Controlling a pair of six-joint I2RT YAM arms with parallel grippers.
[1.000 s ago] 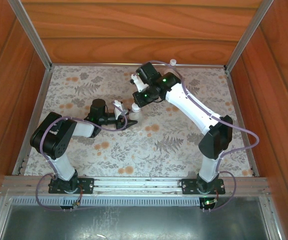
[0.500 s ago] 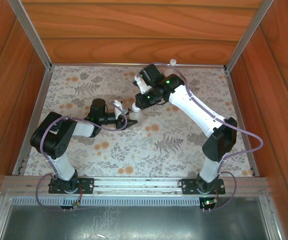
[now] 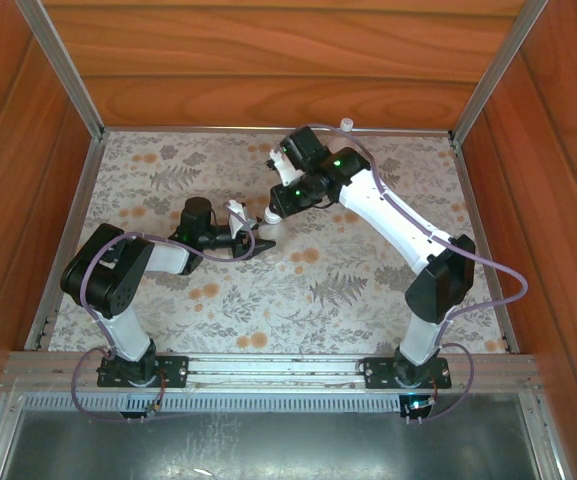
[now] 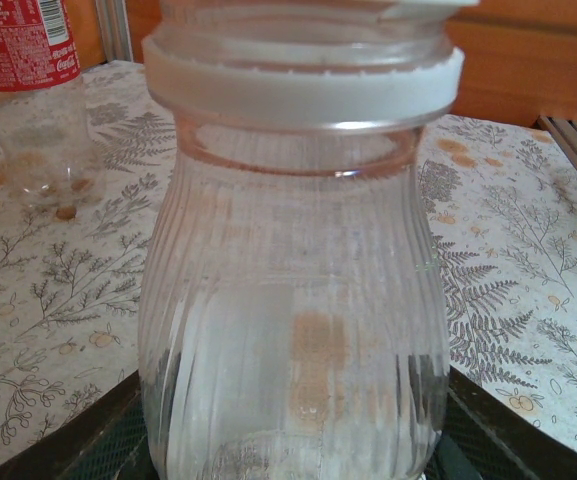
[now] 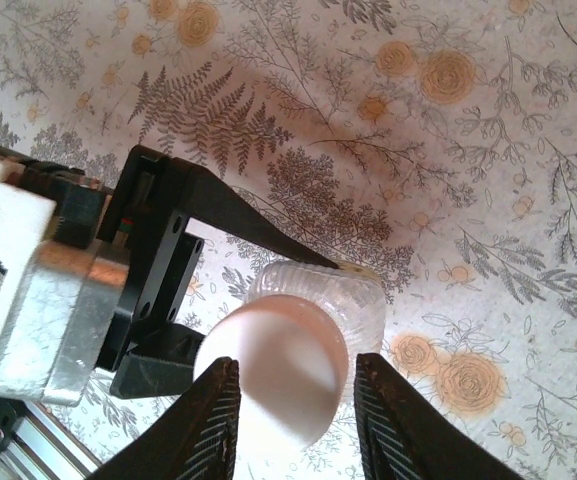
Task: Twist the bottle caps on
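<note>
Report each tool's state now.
Left tool: closed, holding the bottle.
Right tool: part open at the cap.

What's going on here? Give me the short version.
The left gripper holds a clear ribbed bottle upright. The right gripper is above it, part open at the white cap, which sits on the bottle's neck. How far the cap is screwed down cannot be told. A second bottle, with a red label, stands on the flowered cloth beyond it.
</note>
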